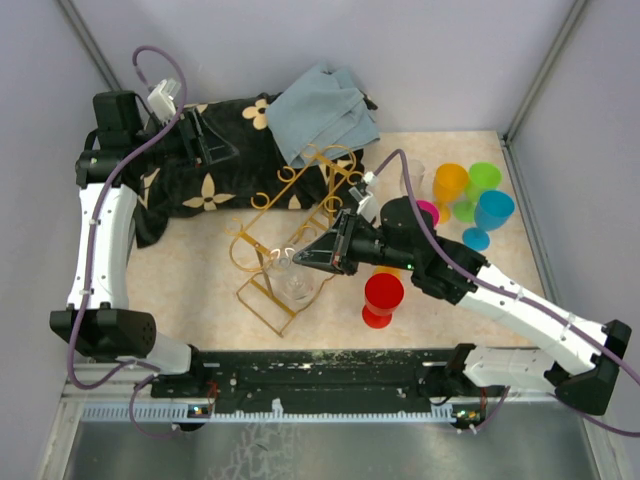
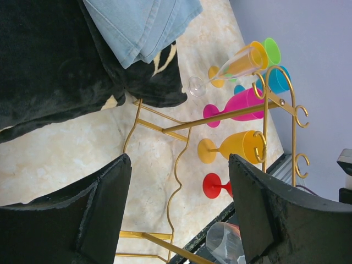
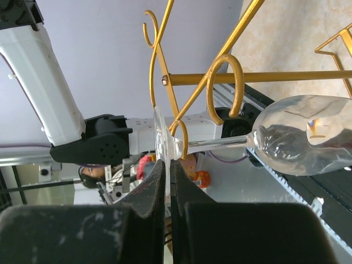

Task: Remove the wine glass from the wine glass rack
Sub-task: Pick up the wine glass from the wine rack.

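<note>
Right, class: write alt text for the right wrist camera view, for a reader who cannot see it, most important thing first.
The right arm's black claw is shut on the foot rim of a clear glass wine glass, whose stem passes through a curled hook of the gold wire rack. The white left arm shows behind.

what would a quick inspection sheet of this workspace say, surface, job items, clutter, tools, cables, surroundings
surface: beige stone-look tabletop, partly under cloth
job's things: gold wire rack standing; clear wine glass on it, stem in the scroll hooks
clutter: black floral cloth; grey-blue cloth lying on it; coloured goblets beside the rack
tools: right tool shut on the wine glass's foot; left tool open, holding nothing, near the black floral cloth
cables: purple cable along each arm
surroundings: grey walls around the table; metal frame and part of a cluttered room beyond
</note>
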